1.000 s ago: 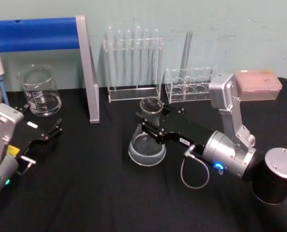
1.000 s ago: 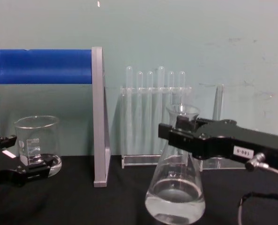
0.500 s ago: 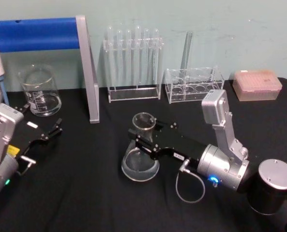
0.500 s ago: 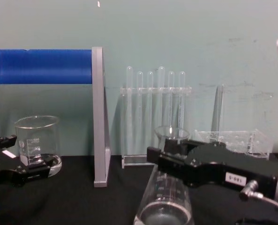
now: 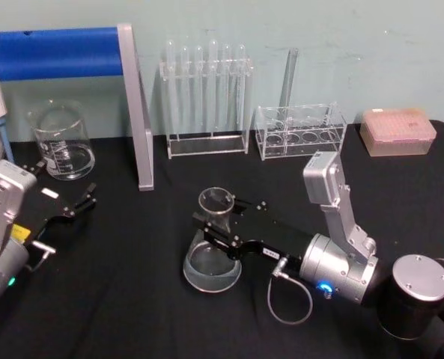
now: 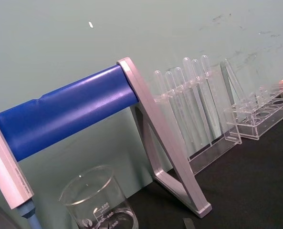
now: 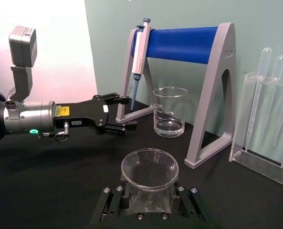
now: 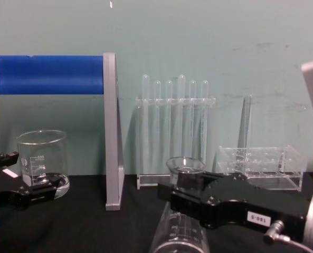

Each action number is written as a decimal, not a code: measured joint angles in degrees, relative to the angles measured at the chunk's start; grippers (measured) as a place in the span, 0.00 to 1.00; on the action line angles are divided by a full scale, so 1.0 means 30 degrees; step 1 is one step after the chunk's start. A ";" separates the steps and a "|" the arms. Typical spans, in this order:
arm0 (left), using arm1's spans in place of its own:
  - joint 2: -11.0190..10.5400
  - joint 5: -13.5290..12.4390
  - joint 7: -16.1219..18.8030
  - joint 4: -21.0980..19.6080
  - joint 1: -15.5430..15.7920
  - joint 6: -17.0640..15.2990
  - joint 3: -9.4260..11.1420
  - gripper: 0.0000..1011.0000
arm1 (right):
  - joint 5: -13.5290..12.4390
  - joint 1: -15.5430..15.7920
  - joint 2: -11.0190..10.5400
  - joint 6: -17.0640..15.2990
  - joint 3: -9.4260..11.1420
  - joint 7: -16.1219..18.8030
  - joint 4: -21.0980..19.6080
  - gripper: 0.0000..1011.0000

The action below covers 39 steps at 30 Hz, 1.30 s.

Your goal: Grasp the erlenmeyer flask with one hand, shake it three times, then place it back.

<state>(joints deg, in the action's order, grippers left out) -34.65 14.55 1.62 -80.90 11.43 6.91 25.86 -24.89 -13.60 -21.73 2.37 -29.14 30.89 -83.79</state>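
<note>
The erlenmeyer flask [image 5: 212, 250] is a clear conical flask with a little liquid in its wide base, standing upright near the middle of the black table. My right gripper [image 5: 211, 226] reaches in from the right and is shut on its neck, just under the flared rim [image 8: 185, 165]. The right wrist view looks down into the flask's mouth [image 7: 150, 168], with a finger [image 7: 111, 201] on either side of the neck. The flask's base is cut off in the chest view, so contact with the table cannot be told. My left gripper [image 5: 62, 185] rests open at the far left, near the beaker.
A glass beaker [image 5: 61, 142] stands at the back left under a blue-barred pipette stand [image 5: 57, 52] that holds a pipette [image 7: 139, 52]. Along the back wall are a test tube rack [image 5: 207, 97], a low clear rack [image 5: 300, 131] and a pink tip box [image 5: 397, 131].
My right gripper has carried the flask toward me, leftward and lower; in the chest view the rim has dropped well below the test tube tops. The left arm has not moved.
</note>
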 joint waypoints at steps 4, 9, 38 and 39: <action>0.0000 -0.0001 0.0000 0.0001 -0.0001 0.0000 0.0000 0.99 | 0.0027 -0.0021 0.0028 0.0106 -0.0060 0.0083 0.0144 0.45; 0.0000 0.0000 0.0000 0.0000 -0.0001 0.0000 0.0001 0.99 | 0.0046 -0.0033 0.0081 0.0214 -0.0108 0.0106 0.0307 0.44; 0.0000 -0.0001 0.0000 0.0000 -0.0001 0.0000 -0.0001 0.99 | 0.0418 -0.0028 0.0294 0.0498 -0.0242 0.0150 0.0895 0.44; 0.0000 0.0000 0.0000 -0.0001 -0.0001 0.0000 0.0000 0.99 | 0.0442 -0.0026 0.0290 0.0499 -0.0247 0.0145 0.0891 0.45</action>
<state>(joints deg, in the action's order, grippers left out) -34.64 14.55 1.62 -80.90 11.43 6.91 25.86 -23.57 -13.68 -20.86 3.87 -29.88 31.32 -81.11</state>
